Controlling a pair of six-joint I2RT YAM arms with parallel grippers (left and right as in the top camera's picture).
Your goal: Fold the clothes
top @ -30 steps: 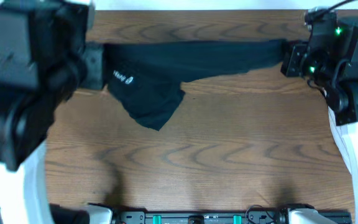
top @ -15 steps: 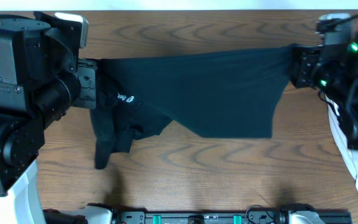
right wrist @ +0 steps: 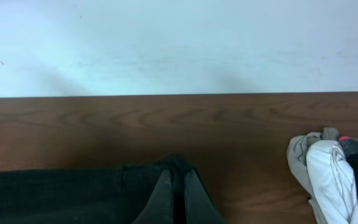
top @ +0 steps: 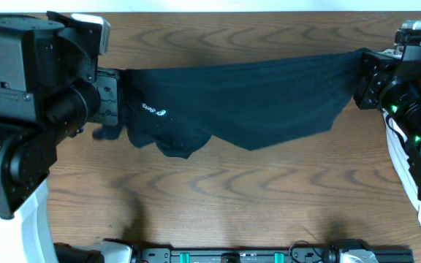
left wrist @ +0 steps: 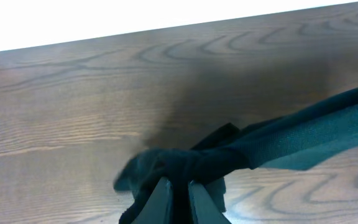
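Shirt (top: 254,102) is stretched out over the table (top: 232,204), left gripper (left wrist: 176,198) and right gripper (right wrist: 178,199) each clamped onto one end.

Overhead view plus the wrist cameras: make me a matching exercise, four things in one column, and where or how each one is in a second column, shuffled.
Things
1. black shirt
2. left gripper
3. right gripper
4. white and grey clothes

States
A. bunched on the table, at the right edge of the right wrist view
B. shut on the shirt end by the white logo
C. stretched between both grippers
D. shut on the shirt end away from the logo

Pairs: 1-C, 2-B, 3-D, 4-A
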